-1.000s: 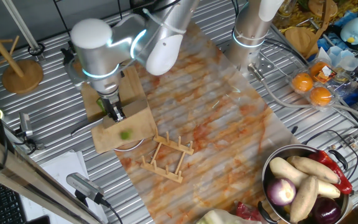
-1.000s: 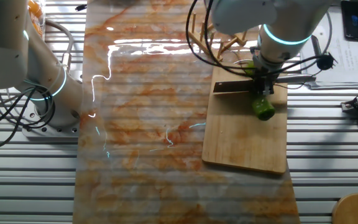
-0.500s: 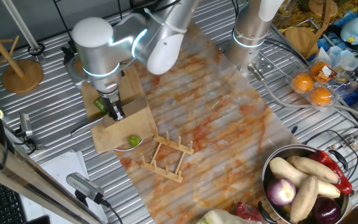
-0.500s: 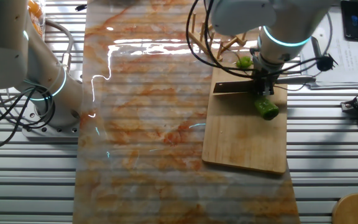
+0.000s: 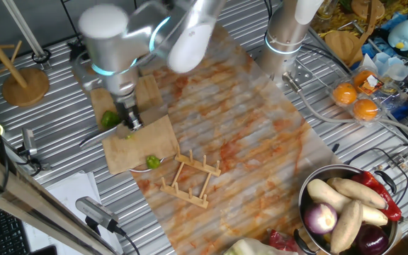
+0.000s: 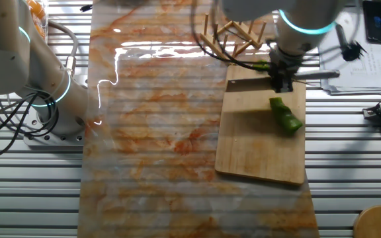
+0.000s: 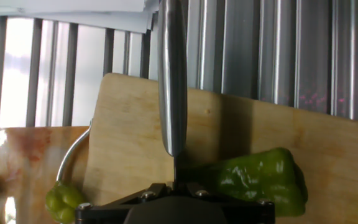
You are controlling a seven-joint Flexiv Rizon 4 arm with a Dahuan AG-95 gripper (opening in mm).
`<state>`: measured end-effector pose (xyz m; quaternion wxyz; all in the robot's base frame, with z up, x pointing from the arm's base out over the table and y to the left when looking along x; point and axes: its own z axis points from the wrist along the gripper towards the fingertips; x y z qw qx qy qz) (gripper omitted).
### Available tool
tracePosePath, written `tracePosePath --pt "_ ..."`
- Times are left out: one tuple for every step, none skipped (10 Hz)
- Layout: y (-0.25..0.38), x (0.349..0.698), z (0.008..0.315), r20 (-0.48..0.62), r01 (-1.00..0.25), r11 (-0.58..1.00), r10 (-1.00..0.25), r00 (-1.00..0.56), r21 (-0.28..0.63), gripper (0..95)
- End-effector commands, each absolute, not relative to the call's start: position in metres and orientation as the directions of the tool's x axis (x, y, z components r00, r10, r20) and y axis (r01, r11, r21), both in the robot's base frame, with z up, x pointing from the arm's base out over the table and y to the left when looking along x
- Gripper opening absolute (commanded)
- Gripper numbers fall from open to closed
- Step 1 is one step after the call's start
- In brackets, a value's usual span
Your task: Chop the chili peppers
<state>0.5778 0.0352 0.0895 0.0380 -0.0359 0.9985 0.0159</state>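
Green pepper (image 6: 286,116) lies on the cutting board (image 6: 256,149) near the bench's edge, under the hand (image 6: 282,80) gripping a knife (image 7: 171,81).

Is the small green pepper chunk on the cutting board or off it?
Off it: the chunk lies past the board's edge, near the wooden rack.

A green pepper (image 6: 286,116) lies on the wooden cutting board (image 6: 256,149). Just above it the gripper (image 6: 282,78) holds a knife (image 6: 249,84), blade upright across the board's top end.
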Motion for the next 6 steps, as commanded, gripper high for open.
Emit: tracePosePath --pt "0.034 0.58 0.094 -0.072 -0.079 0.997 -0.078 -0.994 0.011 0.0" --pt "0.031 0.578 0.098 -0.089 -0.091 0.996 -0.092 -0.992 -0.01 0.0" --pt "0.029 0.577 0.1 -0.098 -0.101 0.995 -0.102 -0.99 -0.014 0.0" --pt "0.021 0.575 0.105 -0.103 -0.115 0.993 -0.116 -0.988 -0.018 0.0" --pt "0.016 0.575 0.11 -0.102 -0.125 0.992 -0.127 -0.987 -0.021 0.0" --pt "0.013 0.576 0.113 -0.102 -0.134 0.99 -0.137 -0.985 -0.035 0.0"
